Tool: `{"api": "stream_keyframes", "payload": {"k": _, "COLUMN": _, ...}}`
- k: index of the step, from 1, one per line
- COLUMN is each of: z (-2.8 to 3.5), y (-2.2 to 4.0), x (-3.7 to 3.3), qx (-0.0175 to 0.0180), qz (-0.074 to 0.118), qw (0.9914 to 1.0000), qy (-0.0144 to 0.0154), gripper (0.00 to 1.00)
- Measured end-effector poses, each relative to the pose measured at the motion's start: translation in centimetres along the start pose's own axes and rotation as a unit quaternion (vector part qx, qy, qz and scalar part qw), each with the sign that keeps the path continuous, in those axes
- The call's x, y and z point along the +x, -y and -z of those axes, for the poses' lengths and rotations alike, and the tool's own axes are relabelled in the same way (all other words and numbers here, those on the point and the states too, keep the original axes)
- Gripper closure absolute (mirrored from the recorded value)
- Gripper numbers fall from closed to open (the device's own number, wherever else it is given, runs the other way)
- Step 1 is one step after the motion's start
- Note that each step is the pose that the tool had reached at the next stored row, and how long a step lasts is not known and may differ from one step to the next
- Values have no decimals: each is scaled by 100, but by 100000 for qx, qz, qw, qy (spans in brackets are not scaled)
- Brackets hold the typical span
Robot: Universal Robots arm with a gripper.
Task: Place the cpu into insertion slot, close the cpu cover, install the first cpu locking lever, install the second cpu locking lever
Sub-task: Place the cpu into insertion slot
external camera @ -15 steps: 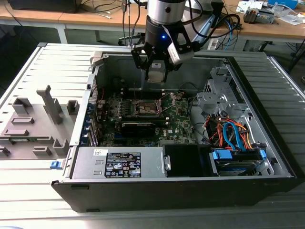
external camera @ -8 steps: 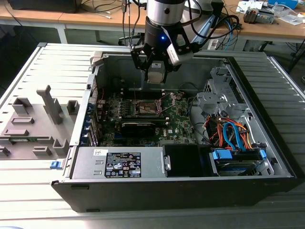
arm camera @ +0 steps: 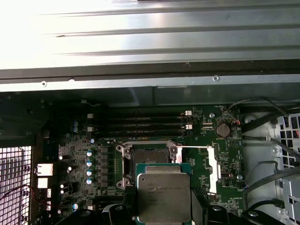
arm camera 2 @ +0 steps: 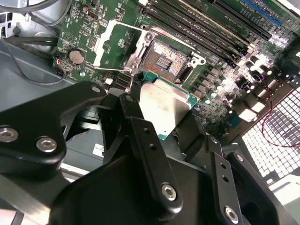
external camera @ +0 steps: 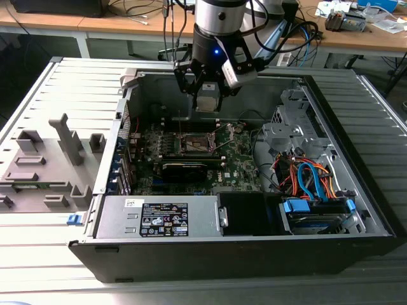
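so the cpu [arm camera: 163,197] hangs pinched in the gripper [external camera: 208,101] above the insertion slot [arm camera: 146,157], cpu cover [arm camera: 211,164] flipped open beside it

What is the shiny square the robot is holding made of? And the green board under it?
The cpu top looks like brushed silvery-grey metal: it shines pale in the second wrist view. Its thin green edge is probably circuit-board laminate. The green circuit board looks like the same stuff, matte lacquered, dotted with soldered parts.
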State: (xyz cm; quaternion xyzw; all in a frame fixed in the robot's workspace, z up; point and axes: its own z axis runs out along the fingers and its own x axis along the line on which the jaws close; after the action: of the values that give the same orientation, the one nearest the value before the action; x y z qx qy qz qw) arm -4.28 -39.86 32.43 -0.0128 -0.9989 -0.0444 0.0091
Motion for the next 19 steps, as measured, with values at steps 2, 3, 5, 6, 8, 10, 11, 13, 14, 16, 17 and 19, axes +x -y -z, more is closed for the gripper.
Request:
{"api": "stream_keyframes", "payload": {"k": 2, "z": -4, "y": 0, "x": 2, "qx": -2, "qz": -2, "qw": 100000, "qy": -2, "gripper": 45}}
{"api": "stream_keyframes", "payload": {"k": 3, "z": -6, "y": 1, "x": 3, "qx": 0, "qz": -3, "qw": 100000, "qy": -3, "gripper": 45}}
{"api": "stream_keyframes", "payload": {"k": 5, "z": -11, "y": 1, "x": 5, "qx": 1, "qz": -4, "qw": 100000, "qy": -4, "gripper": 45}}
{"api": "stream_keyframes", "payload": {"k": 6, "z": -15, "y": 2, "x": 7, "qx": 3, "qz": -2, "qw": 100000, "qy": -1, "gripper": 45}}
{"api": "stream_keyframes", "payload": {"k": 8, "z": -19, "y": 2, "x": 9, "qx": 4, "qz": -2, "qw": 100000, "qy": -1, "gripper": 45}}
{"api": "stream_keyframes", "payload": {"k": 10, "z": -24, "y": 2, "x": 11, "qx": 7, "qz": 1, "qw": 100000, "qy": 0, "gripper": 45}}
{"api": "stream_keyframes", "payload": {"k": 11, "z": -26, "y": 3, "x": 13, "qx": 9, "qz": -5, "qw": 100000, "qy": -2, "gripper": 45}}
{"api": "stream_keyframes", "payload": {"k": 13, "z": -30, "y": 3, "x": 15, "qx": 11, "qz": -3, "qw": 100000, "qy": -4, "gripper": 45}}
{"api": "stream_keyframes", "payload": {"k": 14, "z": -32, "y": 3, "x": 16, "qx": 11, "qz": 1, "qw": 100000, "qy": 0, "gripper": 45}}
{"api": "stream_keyframes", "payload": {"k": 16, "z": -41, "y": 4, "x": 20, "qx": 13, "qz": -2, "qw": 100000, "qy": 0, "gripper": 45}}
{"api": "stream_keyframes", "payload": {"k": 17, "z": -44, "y": 4, "x": 21, "qx": 15, "qz": -2, "qw": 100000, "qy": -2, "gripper": 45}}
{"api": "stream_keyframes", "payload": {"k": 19, "z": -48, "y": 5, "x": 23, "qx": 23, "qz": 0, "qw": 100000, "qy": 0, "gripper": 45}}
